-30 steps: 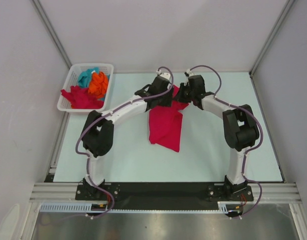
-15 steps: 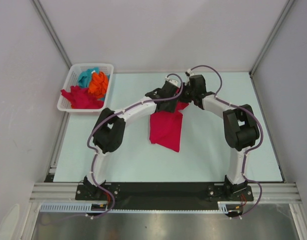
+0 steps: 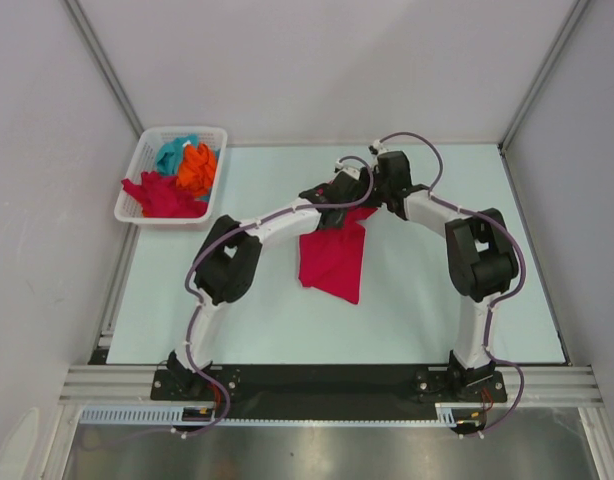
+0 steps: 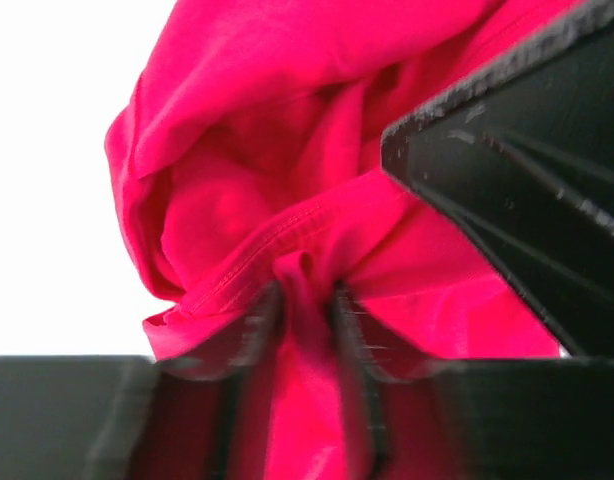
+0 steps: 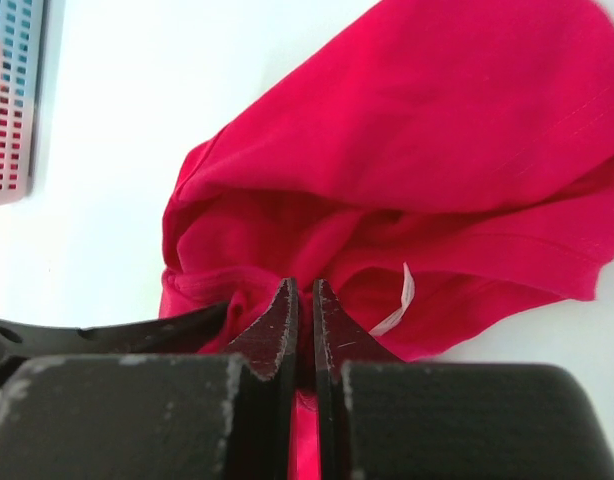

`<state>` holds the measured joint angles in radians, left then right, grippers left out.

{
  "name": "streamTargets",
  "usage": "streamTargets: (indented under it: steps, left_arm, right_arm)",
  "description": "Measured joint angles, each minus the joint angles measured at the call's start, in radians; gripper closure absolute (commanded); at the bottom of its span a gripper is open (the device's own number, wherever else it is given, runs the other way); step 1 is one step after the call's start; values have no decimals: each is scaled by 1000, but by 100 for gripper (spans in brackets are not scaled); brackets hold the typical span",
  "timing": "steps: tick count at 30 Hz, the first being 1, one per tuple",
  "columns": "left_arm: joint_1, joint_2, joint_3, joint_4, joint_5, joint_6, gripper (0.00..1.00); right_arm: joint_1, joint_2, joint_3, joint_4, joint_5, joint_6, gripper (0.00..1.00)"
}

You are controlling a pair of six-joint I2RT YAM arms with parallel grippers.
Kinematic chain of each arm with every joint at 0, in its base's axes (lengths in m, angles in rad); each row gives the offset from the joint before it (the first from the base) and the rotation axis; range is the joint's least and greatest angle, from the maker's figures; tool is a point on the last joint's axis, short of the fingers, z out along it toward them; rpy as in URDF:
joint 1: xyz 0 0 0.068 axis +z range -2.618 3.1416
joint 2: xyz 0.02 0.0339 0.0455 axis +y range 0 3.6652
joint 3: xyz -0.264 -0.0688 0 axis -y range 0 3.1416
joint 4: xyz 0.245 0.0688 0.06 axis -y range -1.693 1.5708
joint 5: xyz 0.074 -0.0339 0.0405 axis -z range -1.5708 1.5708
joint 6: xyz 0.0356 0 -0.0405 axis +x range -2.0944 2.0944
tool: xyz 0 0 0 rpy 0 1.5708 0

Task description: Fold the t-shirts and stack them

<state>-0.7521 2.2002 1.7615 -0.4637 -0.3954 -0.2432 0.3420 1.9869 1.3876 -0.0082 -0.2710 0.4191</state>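
Lying at mid table (image 3: pixel 437 300): red shirt (image 3: pixel 332 258), bunched at its 12 o'clock edge; clamped there on the hem by left fingers (image 4: pixel 305 305) and right fingers (image 5: pixel 305 300), side by side; soft, light, limp; probably best gripped at hem corners.

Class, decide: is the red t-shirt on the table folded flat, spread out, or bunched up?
Bunched at its far end: the red t-shirt gathers in wrinkles where the left gripper and right gripper pinch it.
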Motion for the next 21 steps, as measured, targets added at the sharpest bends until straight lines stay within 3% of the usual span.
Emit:
streamTargets:
  steps: [4, 7, 12, 15, 17, 21]
  left_arm:
    - [2, -16, -21, 16, -9, -11, 100]
    - [4, -92, -94, 35, 10, -19, 100]
    - [26, -385, -295, 101, 88, -73, 100]
    - [94, -595, -438, 134, 171, -124, 97]
    - [165, -722, -516, 166, 253, -161, 89]
    - [262, -904, -612, 223, 397, -213, 87]
  right_arm:
    - [5, 0, 0, -2, 0, 0, 100]
    - [5, -1, -2, -13, 0, 0, 100]
    - [33, -63, -23, -53, -31, 9, 100]
    - [82, -184, -22, -61, -34, 3, 100]
    - [122, -262, -10, -63, -21, -5, 100]
    - [173, -346, 16, -63, -6, -8, 100]
